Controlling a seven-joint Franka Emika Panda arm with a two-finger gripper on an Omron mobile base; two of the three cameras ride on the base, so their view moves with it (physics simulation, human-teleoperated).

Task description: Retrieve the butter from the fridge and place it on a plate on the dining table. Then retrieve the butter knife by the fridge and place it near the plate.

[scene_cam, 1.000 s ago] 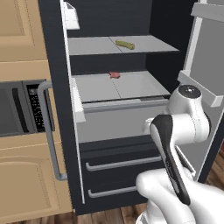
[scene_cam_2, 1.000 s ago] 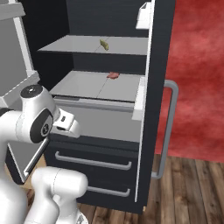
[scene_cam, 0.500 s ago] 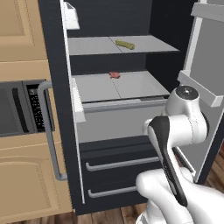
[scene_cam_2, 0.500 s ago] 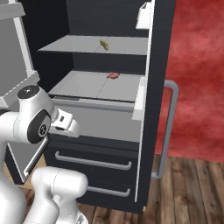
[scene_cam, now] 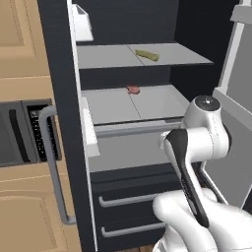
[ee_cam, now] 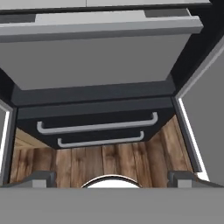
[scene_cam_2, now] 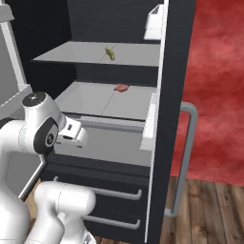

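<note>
My end effector (ee_cam: 112, 177) hangs released, aimed low at the fridge (scene_cam: 54, 59) drawers; the butter (scene_cam: 147, 55) waits on the top shelf.

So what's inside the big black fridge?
Inside the fridge, the butter lies on the top shelf and a small red food item sits on the shelf below. What the closed drawers hold can't be seen.
</note>
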